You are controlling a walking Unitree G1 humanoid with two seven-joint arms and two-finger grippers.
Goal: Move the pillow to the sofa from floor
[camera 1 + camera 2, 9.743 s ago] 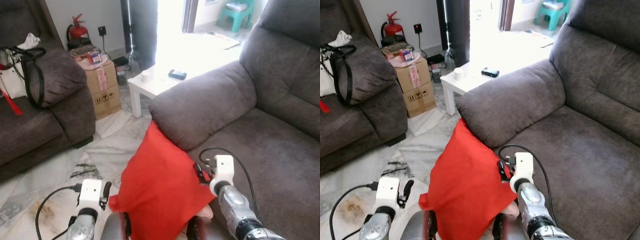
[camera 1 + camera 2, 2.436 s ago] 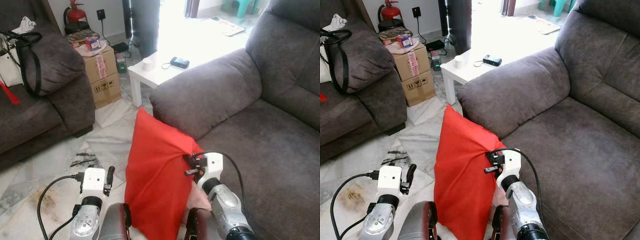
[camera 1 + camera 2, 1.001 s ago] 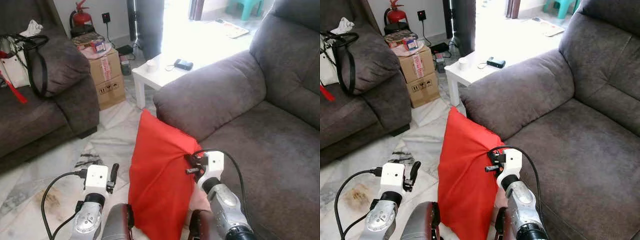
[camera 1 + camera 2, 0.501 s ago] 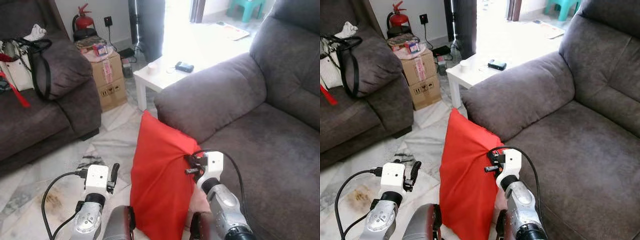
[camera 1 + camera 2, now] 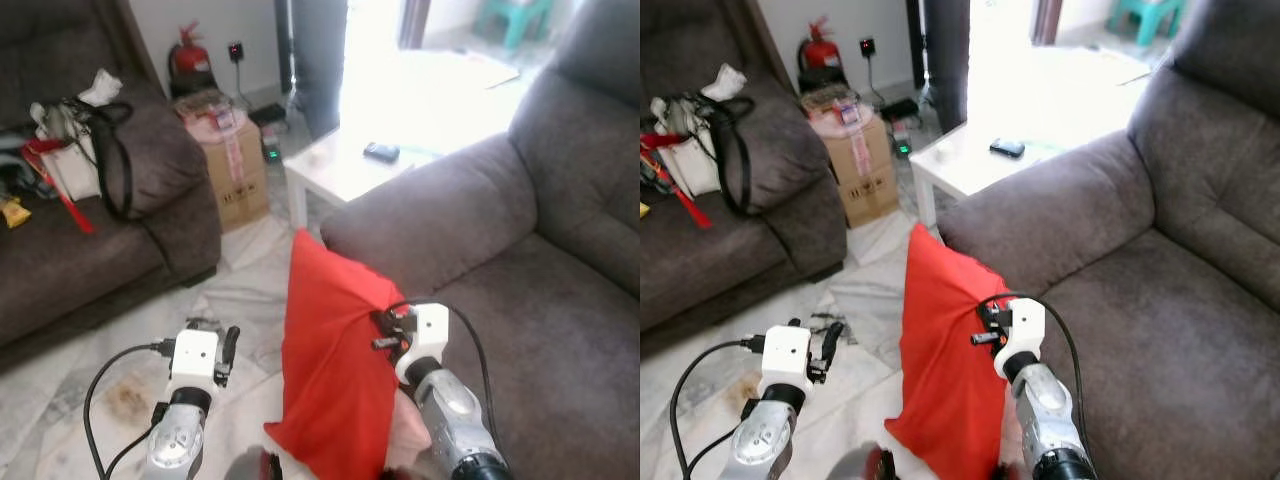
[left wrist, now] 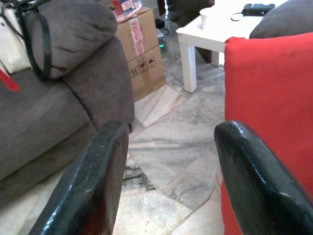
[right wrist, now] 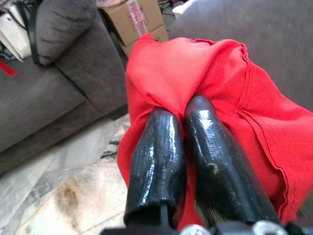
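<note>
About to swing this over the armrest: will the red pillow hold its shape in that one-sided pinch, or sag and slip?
Likely floppy: the red pillow hangs in folds from the right gripper, whose fingers pinch bunched fabric rather than the filling. It looks light, carried by that pinch alone. The cloth could creep out, so the open left gripper beside it could steady it.

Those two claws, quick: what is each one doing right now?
Left gripper: open, holding nothing, beside the red pillow.
Right gripper: shut on the red pillow's cloth, holding it up next to the sofa.

cardboard box [image 6: 142, 51], printed tape and symbols, nothing legible
</note>
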